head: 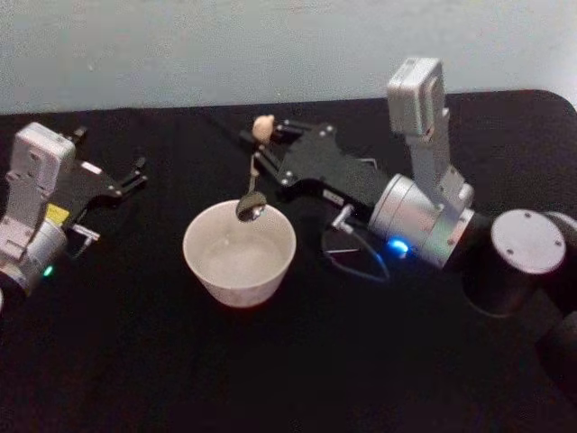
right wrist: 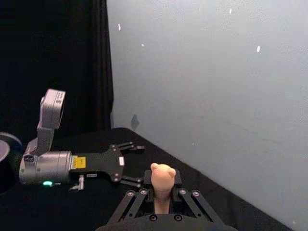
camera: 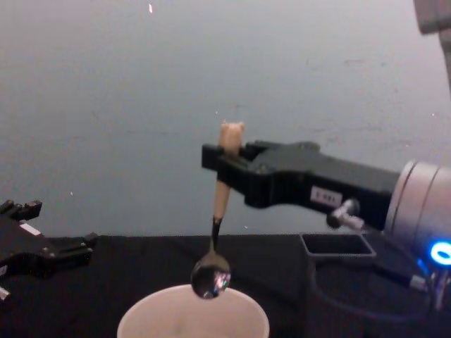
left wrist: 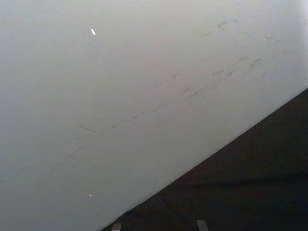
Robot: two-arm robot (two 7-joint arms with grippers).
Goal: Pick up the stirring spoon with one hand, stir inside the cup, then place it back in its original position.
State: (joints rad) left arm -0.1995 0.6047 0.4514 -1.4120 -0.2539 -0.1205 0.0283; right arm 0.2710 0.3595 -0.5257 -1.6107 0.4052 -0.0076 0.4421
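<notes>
here the right gripper [head: 270, 152] is clamped on the cream handle of the spoon [head: 255, 173], just under its little animal-head knob. the spoon hangs nearly upright with the shiny bowl pointing down. that bowl hovers just above the far rim of the cup [head: 236, 284], which stands about midway between the left and right edges of the black tabletop [head: 135, 361]. gripping so high on the handle keeps the fingers out of the cup and leaves the thin neck free to dip in. the bowl is not inside the cup now, and i cannot tell whether the stirring is done. a dark square holder [camera: 337, 244] sits on the right side, under the right arm, likely the spoon's home. the left gripper [head: 137, 173] rests by the left edge, fingers apart and empty, out of the way.
</notes>
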